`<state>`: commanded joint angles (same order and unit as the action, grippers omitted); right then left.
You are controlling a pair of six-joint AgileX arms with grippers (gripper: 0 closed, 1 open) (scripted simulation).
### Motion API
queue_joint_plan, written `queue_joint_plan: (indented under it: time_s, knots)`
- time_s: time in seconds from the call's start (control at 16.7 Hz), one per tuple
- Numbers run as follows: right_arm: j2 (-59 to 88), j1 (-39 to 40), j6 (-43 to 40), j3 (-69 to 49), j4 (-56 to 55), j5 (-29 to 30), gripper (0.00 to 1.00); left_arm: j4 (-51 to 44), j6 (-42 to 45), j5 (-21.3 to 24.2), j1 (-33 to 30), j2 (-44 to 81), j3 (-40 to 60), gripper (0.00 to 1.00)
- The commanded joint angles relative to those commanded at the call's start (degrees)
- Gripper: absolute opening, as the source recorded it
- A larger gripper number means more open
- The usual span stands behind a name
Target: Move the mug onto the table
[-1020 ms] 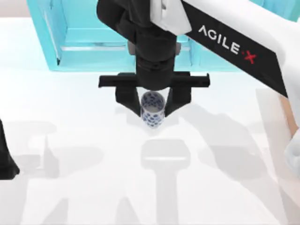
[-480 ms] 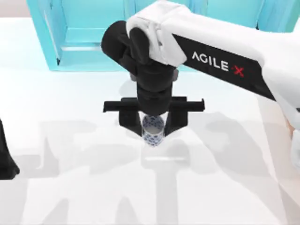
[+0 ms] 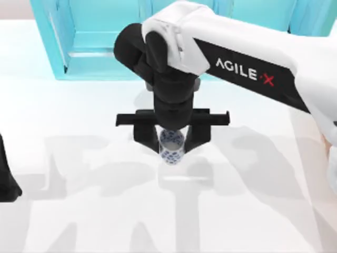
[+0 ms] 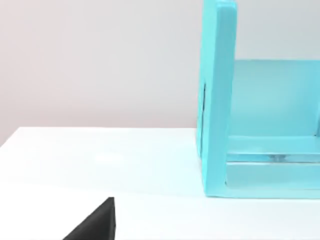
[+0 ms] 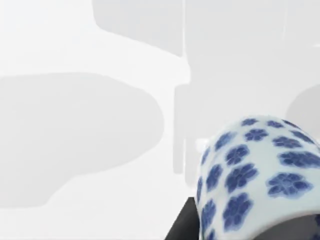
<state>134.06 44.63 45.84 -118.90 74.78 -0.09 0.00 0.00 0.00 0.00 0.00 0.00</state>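
The right end effector (image 3: 172, 138) gripped the blue-flowered mug (image 3: 171, 147) over the open desk (image 3: 79, 132), clear of the turquoise shelf (image 3: 84, 47); lowering and release remained, I judged

The right gripper (image 3: 172, 138) points down over the middle of the white table (image 3: 79, 211), its two black fingers closed on the blue-dotted mug (image 3: 171, 146). A turquoise shelf unit (image 3: 89, 37) stands at twelve o'clock. The left arm (image 3: 6, 176) sits parked at nine o'clock.
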Motion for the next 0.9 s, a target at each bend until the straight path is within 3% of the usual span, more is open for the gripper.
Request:
queue_joint_plan:
  time_s: [0.54, 0.9]
  knots:
    - [0.00, 0.00, 0.00, 0.00, 0.00, 0.00, 0.98, 0.00, 0.00, 0.00, 0.00, 0.00, 0.00, 1.00]
    - [0.00, 0.00, 0.00, 0.00, 0.00, 0.00, 1.00, 0.00, 0.00, 0.00, 0.00, 0.00, 0.00, 1.00]
